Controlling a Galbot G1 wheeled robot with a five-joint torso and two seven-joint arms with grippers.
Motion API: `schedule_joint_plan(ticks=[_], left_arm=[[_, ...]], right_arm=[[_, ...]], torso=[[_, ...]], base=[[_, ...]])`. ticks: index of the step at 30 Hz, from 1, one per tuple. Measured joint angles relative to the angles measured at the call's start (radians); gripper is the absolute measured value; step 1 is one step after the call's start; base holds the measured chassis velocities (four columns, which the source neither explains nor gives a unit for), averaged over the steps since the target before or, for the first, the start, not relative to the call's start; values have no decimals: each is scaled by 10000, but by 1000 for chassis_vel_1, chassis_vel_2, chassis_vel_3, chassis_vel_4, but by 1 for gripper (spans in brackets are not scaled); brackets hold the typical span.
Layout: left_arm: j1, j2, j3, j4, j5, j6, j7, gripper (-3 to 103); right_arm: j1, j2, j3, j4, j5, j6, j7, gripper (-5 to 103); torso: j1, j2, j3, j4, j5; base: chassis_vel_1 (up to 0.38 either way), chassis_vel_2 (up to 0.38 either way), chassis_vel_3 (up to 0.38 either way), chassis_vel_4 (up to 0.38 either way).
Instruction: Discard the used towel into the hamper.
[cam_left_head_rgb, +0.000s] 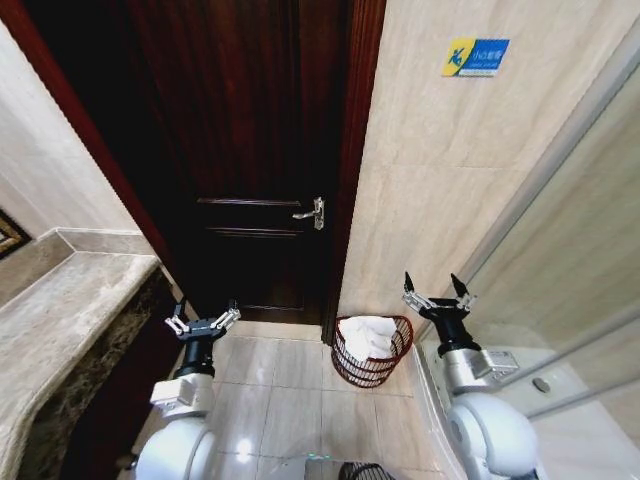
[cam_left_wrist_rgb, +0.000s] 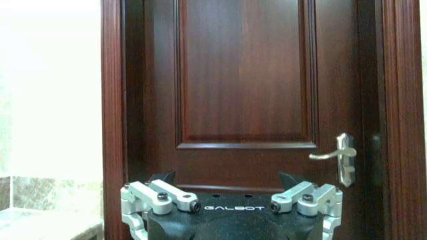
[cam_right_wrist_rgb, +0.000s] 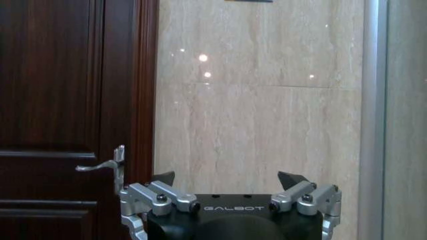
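The towel lies in the hamper on the floor by the door, at five o'clock from its handle, with the wide, empty right claw just at two o'clock and the wide left claw at nine o'clock, so a low swing might tip it.

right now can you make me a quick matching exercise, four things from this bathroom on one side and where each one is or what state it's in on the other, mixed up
Things:
1. towel
2. hamper
3. door handle
4. left hand

Places or states:
A. open and holding nothing
B. on the dark wooden door
C. lying inside the basket
D. on the floor against the wall, right of the door

Pairs: 1-C, 2-D, 3-B, 4-A
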Motion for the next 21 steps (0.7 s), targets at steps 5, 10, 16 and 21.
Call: schedule_joint_plan(ticks=[5,10,16,21], left_arm=[[42,-20,-21,29,0,94,13,100],[119,-92,-127,346,-3,-133,370,100],[313,-84,-471,444,-365,-628,1457,100],[489,-64,-690,465,-638,-808,1799,100]], right_arm=[[-148,19,43,41,-25,-28,-24,100],[-429,217,122,1,-67,143,-279,100],[-1138,511,324,-49,-196,746,-724,100],[-1737,696,473,-124,-196,1403,-1026,100]], torso=[[-9,-11,-8,0,1],[-11,-20,-12,0,0],[-12,-28,-15,-1,1],[-16,-31,-18,-1,-1]], base=[[54,-60,-52,59],[51,-49,-53,49],[17,-13,-10,21],[10,-7,-16,15]])
